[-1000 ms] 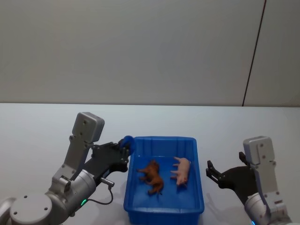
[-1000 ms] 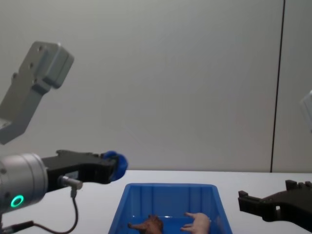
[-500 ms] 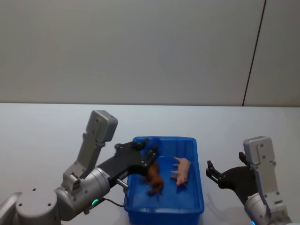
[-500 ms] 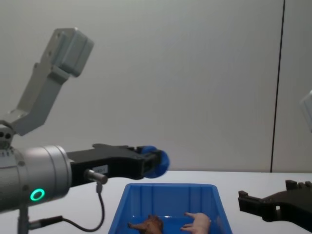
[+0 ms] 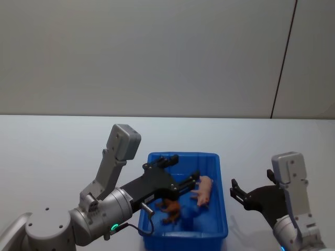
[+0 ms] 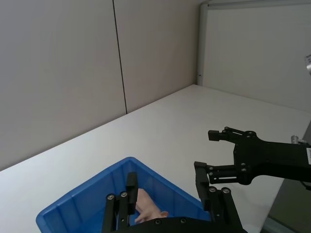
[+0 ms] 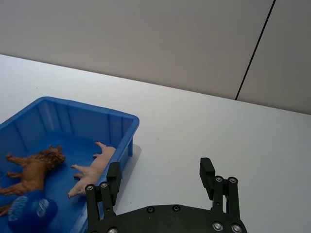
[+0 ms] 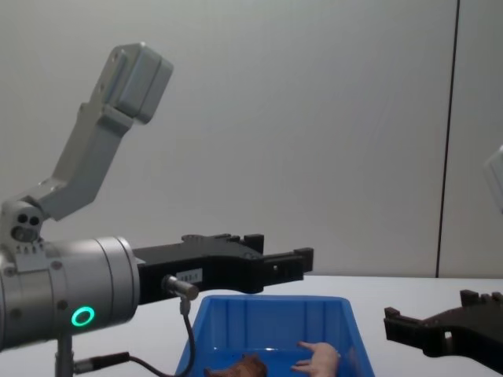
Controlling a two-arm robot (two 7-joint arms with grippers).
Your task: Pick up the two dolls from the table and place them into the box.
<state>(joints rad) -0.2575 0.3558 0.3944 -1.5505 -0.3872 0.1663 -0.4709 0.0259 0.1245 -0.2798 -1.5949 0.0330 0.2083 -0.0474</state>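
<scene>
The blue box [image 5: 184, 231] sits on the white table [image 5: 52, 146] near its front edge, between the two arms. Both dolls lie inside it: the reddish-brown dog-like doll [image 5: 170, 207] on the box floor toward its left wall, and the pale pink pig-like doll [image 5: 204, 190] just beside it, toward the right wall. A small dark blue object [image 7: 27, 209] lies on the box floor near the front wall, close to the brown doll. The left gripper [image 5: 180, 178] reaches in over the box's left rim and hangs above the dolls with its fingers spread apart, holding nothing. The right gripper [image 5: 236, 192] hovers over the table just to the right of the box, its fingers likewise spread and empty
</scene>
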